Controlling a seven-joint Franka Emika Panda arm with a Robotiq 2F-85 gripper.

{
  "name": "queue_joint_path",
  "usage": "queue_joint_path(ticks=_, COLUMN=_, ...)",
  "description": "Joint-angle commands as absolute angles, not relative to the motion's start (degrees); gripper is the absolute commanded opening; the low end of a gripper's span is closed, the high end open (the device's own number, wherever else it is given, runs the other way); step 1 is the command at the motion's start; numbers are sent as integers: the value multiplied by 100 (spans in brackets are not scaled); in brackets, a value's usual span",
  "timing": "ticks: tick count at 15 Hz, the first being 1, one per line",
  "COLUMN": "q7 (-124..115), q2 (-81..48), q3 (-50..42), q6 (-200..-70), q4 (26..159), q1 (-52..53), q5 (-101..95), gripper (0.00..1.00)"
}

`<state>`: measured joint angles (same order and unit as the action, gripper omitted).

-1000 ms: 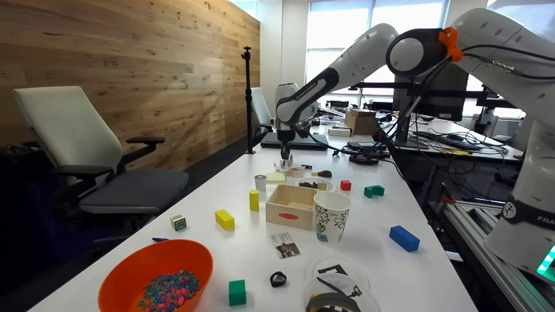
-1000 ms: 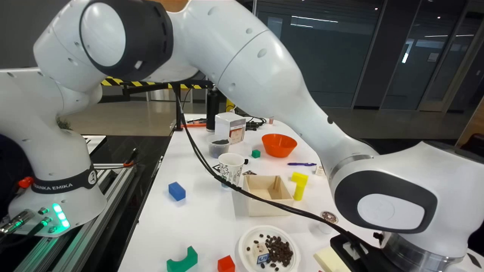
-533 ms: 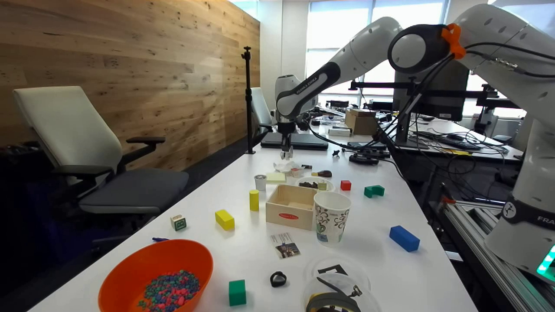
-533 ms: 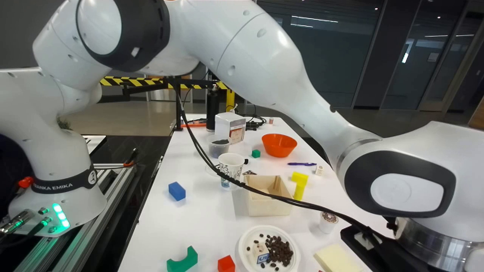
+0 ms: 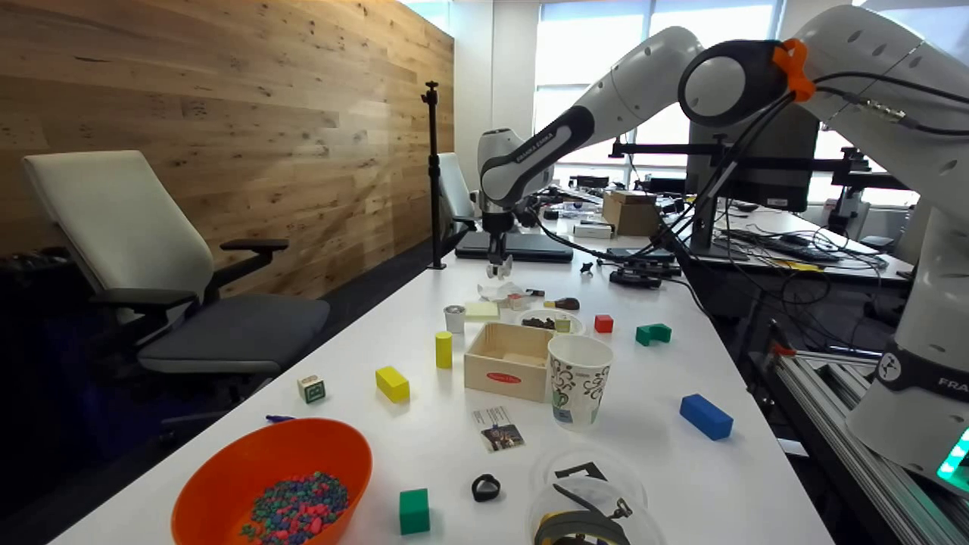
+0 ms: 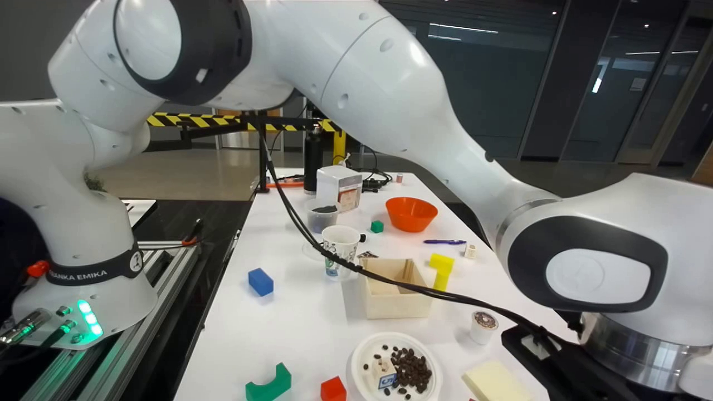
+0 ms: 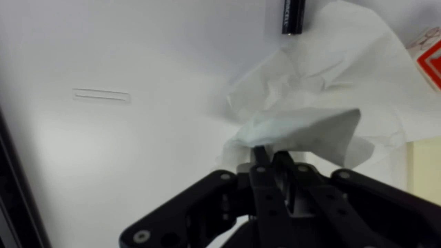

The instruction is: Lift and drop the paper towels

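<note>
My gripper (image 7: 270,151) is shut on a white crumpled paper towel (image 7: 299,129) in the wrist view. In an exterior view my gripper (image 5: 496,253) points down at the table's far end, with the held paper towel (image 5: 500,269) below its fingers, above the table. A second white paper towel (image 7: 348,75) lies crumpled and spread on the table beneath; it also shows in an exterior view (image 5: 496,291). The two look apart in that exterior view. In an exterior view (image 6: 557,359) only the upper part of the gripper shows; its fingertips and both towels are out of frame.
Near the lying towel are a battery (image 7: 293,17), a red-and-white block (image 7: 430,58) and a pale yellow pad (image 7: 425,168). A plate of coffee beans (image 6: 361,365), a pod cup (image 6: 483,327) and a wooden box (image 6: 398,307) stand nearer. A black laptop (image 5: 541,247) lies behind.
My gripper has risen from the table with one white paper towel in its fingers. The other towel stays on the table. In the last half second the arm has shifted only slightly.
</note>
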<state>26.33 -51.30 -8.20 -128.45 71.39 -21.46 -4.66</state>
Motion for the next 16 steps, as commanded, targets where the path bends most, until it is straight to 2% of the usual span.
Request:
queue_joint_path(ticks=1, q7=2523, q2=-5043, q3=-826, q6=-12839, q4=7139, q1=-2111, q5=-629, gripper=41)
queue_joint_path(ticks=5, q7=2454, q2=-4725, q3=-1042, q6=-12743, q4=7344, q1=-1943, q5=-595, gripper=69)
queue_joint_path(ticks=9, q7=2204, q2=-4372, q3=-1110, q6=-12030, q4=7375, q1=-1808, q5=-455, gripper=98)
queue_joint_path(ticks=16, q7=46, q2=-4003, q3=-1128, q6=-10271, q4=7043, q1=-1504, q5=-406, gripper=100)
